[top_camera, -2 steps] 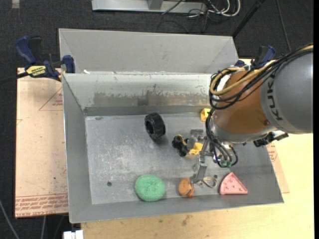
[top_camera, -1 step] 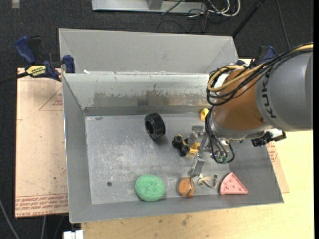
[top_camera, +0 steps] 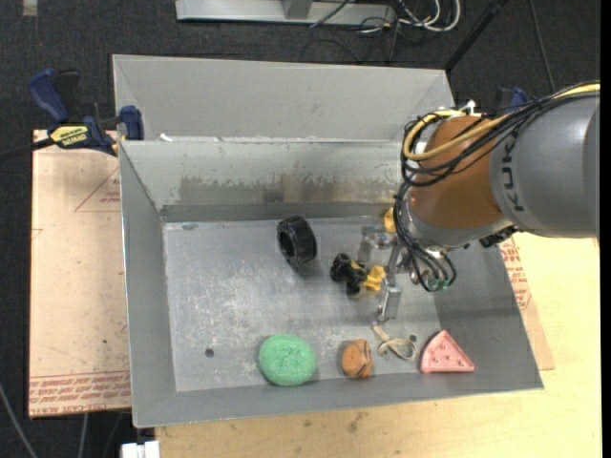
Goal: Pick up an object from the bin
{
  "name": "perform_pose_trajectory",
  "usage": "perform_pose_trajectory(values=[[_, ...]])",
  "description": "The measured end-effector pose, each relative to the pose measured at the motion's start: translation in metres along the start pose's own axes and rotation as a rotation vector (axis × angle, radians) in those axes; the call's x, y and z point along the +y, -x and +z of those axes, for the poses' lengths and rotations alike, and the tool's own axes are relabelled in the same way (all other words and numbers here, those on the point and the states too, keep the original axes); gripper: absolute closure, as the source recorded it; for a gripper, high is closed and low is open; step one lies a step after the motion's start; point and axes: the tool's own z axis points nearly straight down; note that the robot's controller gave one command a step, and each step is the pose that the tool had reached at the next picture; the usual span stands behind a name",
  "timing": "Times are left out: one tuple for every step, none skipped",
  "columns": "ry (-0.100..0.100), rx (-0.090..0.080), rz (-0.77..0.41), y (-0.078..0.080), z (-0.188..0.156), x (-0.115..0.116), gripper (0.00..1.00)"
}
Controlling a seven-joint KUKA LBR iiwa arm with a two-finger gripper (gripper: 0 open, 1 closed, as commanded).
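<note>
One camera is looking steeply down on the grey sheet-metal bin (top_camera: 220,284) from above, slightly toward its near rim, standing back enough to be taking in the whole bin; the grey-and-orange robot arm (top_camera: 520,165) is entering from the bin's right.

1. The arm (top_camera: 558,165) is a thick, round, grey tube with black letters "KU" on its side.
2. An orange-brown cover (top_camera: 458,189) wraps the wrist.
3. Yellow and black cables (top_camera: 449,122) loop over this cover; thinner wires (top_camera: 437,273) hang below it.
4. The gripper (top_camera: 388,303) is slim and made of bare, shiny grey metal.
</note>
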Motion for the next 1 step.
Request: perform_pose_trajectory(values=[[0.001,0.002,0.090,0.0016,0.0211,0.0104,1.00]])
